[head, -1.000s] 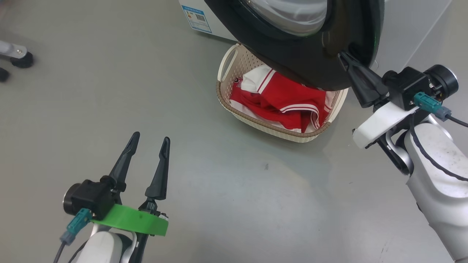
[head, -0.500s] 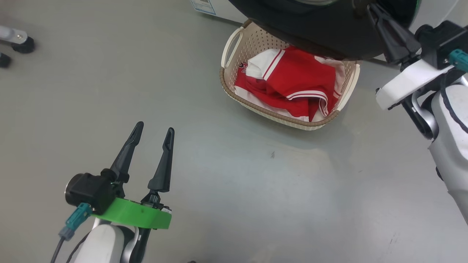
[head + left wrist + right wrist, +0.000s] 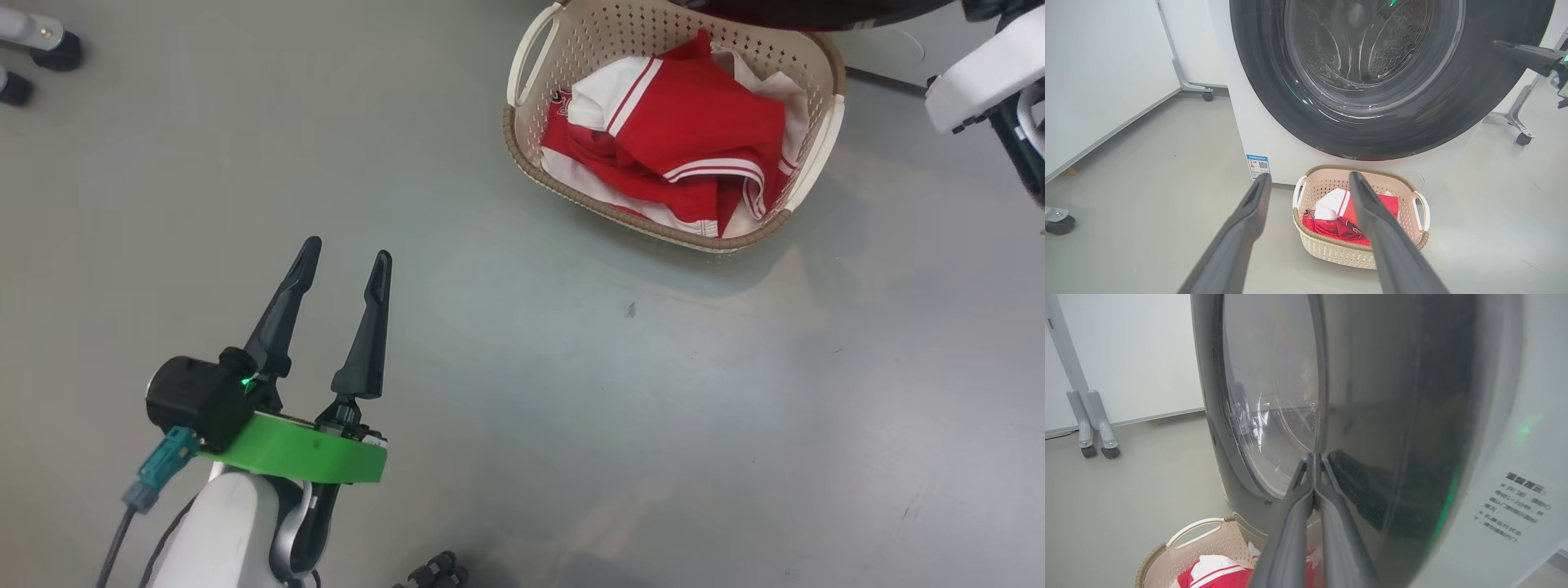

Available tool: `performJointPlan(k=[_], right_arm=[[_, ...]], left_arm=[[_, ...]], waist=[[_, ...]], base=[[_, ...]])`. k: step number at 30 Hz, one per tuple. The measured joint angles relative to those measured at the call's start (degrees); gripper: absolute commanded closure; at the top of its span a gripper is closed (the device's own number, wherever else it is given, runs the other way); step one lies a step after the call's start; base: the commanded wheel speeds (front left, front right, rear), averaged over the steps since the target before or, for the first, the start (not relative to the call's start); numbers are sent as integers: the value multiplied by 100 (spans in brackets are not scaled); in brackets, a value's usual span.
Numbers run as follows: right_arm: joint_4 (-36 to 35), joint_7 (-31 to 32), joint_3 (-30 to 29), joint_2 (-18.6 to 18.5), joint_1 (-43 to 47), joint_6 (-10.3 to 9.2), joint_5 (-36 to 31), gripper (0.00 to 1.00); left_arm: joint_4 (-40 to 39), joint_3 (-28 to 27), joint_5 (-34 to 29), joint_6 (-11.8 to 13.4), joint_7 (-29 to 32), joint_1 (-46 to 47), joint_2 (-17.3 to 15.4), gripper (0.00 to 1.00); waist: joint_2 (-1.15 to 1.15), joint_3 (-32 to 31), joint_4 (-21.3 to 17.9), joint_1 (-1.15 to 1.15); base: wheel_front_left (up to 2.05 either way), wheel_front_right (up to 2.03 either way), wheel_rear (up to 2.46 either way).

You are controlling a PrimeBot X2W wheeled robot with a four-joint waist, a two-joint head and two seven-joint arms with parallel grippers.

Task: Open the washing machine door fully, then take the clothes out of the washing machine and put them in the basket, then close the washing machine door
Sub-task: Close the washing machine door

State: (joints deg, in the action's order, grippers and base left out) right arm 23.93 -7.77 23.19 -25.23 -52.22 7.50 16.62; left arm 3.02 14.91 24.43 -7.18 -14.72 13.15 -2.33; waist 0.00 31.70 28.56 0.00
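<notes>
The cream basket point(image 3: 522, 139) stands on the grey floor with the red and white clothes point(image 3: 694, 122) heaped inside it. In the left wrist view it is the basket point(image 3: 1331, 253) in front of the white washing machine point(image 3: 1257, 122), holding the clothes point(image 3: 1331, 226). The washing machine door point(image 3: 1453, 114) lies against the machine's front, steel drum visible through its glass. My right gripper point(image 3: 1312, 457) is shut, empty, tips pressed on the door's black rim point(image 3: 1392, 416); the same right gripper point(image 3: 1504, 45) shows at the rim's right side. My left gripper point(image 3: 347, 249) hangs open and empty over bare floor.
Castors of wheeled stands sit on the floor at the left point(image 3: 53, 53) and beside the machine point(image 3: 1521, 139). Grey stand legs point(image 3: 1092, 428) rest by the white wall. A blue sticker point(image 3: 1258, 165) marks the machine's lower front. Open floor lies between my left gripper and the basket.
The head camera has tilted, so the basket sits higher in its view and the door has nearly left the top edge. My shut right gripper stayed on the door's rim. The left gripper moved slightly.
</notes>
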Motion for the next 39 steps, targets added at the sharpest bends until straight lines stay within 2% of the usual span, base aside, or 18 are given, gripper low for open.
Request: performJointPlan(k=[9,20,27,39], right_arm=[[256,109,-212,62,-547,-55,85,100],[481,227,-204,-20,-1086,-60,-33,100],[661,242,-276,-19,-1360,-258,-166,100],[1077,-70,-357,94,-1421,-314,-160,100]], left_arm=[[-2,-81,174,0,0,184,26,0],[19,-25,232,0,0,300,62,0],[55,18,264,0,0,366,85,0],[218,88,274,0,0,456,104,0]], waist=[[0,267,65,0],[0,483,126,0],[0,580,181,0],[0,519,246,0]], base=[[0,0,0],[0,0,0],[0,0,0],[0,0,0]])
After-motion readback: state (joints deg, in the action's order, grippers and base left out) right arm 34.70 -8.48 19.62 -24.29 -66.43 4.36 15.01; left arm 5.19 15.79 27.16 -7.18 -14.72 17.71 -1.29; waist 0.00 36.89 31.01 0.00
